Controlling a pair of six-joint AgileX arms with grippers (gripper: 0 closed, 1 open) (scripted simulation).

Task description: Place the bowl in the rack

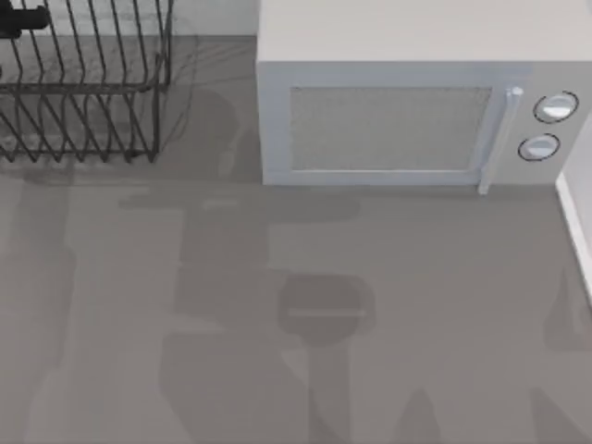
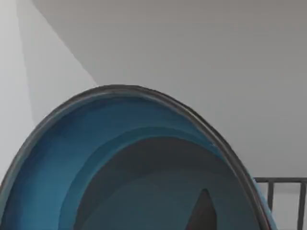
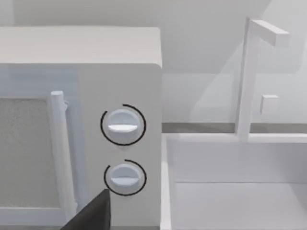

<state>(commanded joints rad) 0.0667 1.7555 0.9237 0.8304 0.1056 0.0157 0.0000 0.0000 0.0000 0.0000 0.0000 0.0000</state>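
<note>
Bowl is clamped in your left gripper, right up against its wrist camera, blue inside facing it, dark rim arching across. One finger shows inside the bowl's wall. Rack lies just under that gripper, and a rack bar shows just past the bowl's rim. Your right gripper is parked facing the microwave, its knobs straight ahead and the sink beside them; can't tell its grip.
</note>
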